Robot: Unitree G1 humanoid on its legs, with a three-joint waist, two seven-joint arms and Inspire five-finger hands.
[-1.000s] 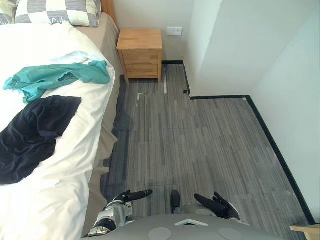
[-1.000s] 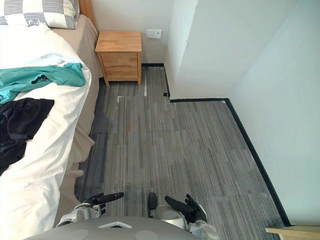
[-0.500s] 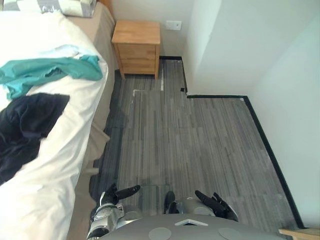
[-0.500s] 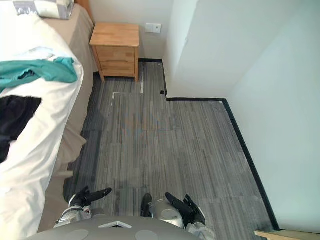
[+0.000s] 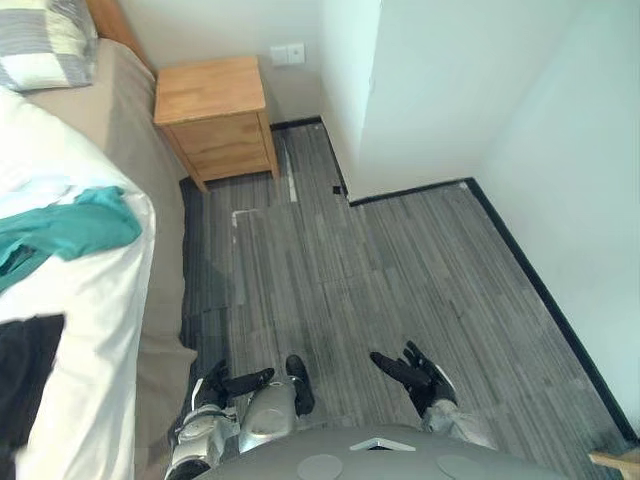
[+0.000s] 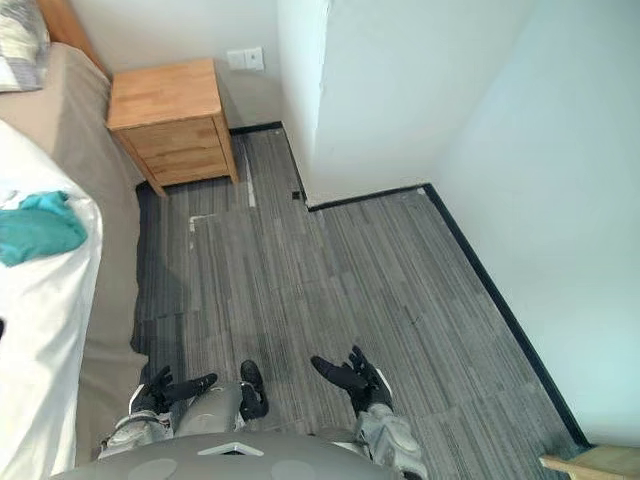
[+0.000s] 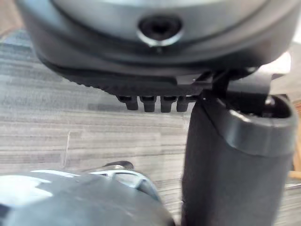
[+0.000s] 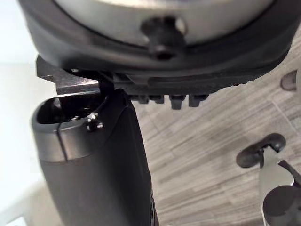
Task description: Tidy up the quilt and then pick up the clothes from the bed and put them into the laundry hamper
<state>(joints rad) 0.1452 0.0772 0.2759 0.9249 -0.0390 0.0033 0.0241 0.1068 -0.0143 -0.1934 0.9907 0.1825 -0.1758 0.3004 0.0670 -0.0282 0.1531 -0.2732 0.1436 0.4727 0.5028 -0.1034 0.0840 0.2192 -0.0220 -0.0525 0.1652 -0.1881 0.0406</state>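
Note:
The bed runs along the left, covered by a white quilt point(image 5: 95, 330). A teal garment point(image 5: 62, 231) lies crumpled on the quilt near its edge. A black garment point(image 5: 22, 380) lies on the quilt closer to me, cut off by the view's edge. My left hand point(image 5: 228, 384) hangs low beside the bed's side, open and holding nothing. My right hand point(image 5: 416, 371) is held out over the carpet, open and empty, well away from the bed. Both hands are far from the clothes.
A wooden nightstand point(image 5: 213, 116) stands by the bed's head against the back wall, with a checked pillow point(image 5: 40, 45) beside it. Grey striped carpet point(image 5: 400, 270) spreads to the right, bounded by white walls with a jutting corner point(image 5: 350, 190). A wooden edge point(image 5: 615, 460) shows at the lower right.
The whole picture has shifted, so the bed now sits further left and less of the clothes shows. My right hand has come a little forward; neither hand has taken anything.

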